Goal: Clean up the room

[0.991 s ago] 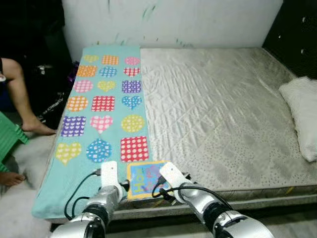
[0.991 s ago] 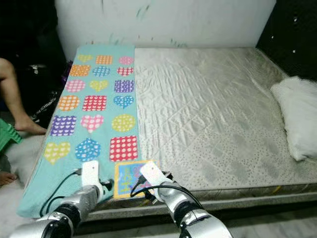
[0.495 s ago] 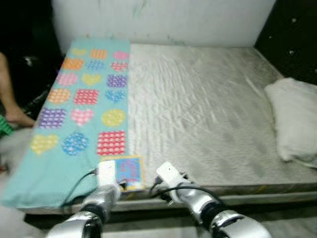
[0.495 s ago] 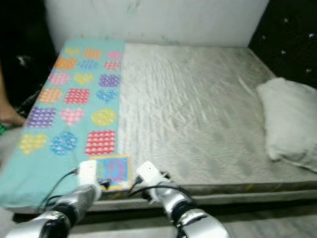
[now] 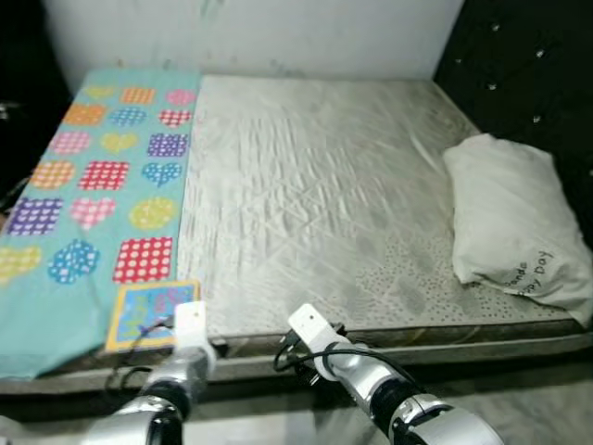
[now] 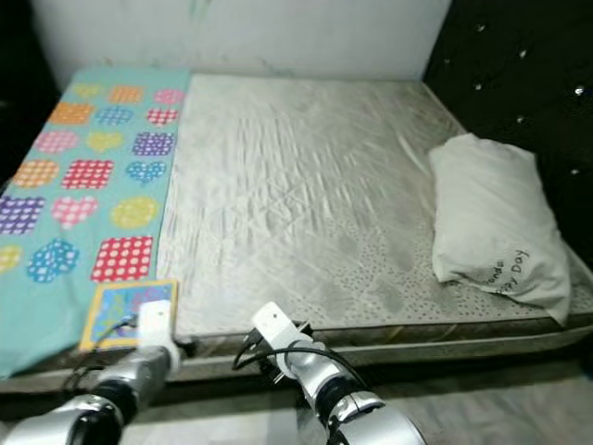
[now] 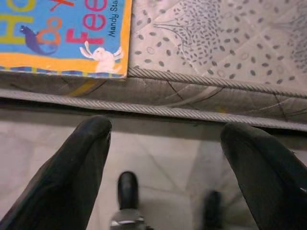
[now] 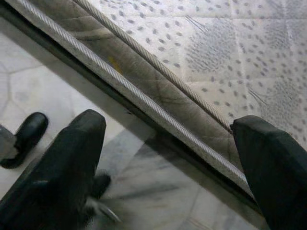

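Note:
A colourful picture book [image 5: 150,313] lies flat at the near edge of the grey mattress [image 5: 306,185], on the end of a teal patchwork blanket [image 5: 83,185]. In the left wrist view the book's corner [image 7: 62,33] sits just past my left gripper [image 7: 165,163], which is open and empty above the floor beside the bed's edge. My right gripper [image 8: 175,158] is also open and empty, over the floor along the mattress edge [image 8: 158,91]. Both silver arms, left [image 5: 176,371] and right [image 5: 357,371], reach low towards the bed's front.
A white pillow [image 5: 508,221] lies on the mattress at the right, against a dark padded headboard [image 5: 519,74]. A white wall [image 5: 250,32] runs behind the bed. Pale tiled floor [image 7: 163,143] lies before the bed frame.
The camera has swung to the right: the bed and blanket slid left in the picture, the whole pillow came into view, and the person's leg left the picture. Both arms stayed low.

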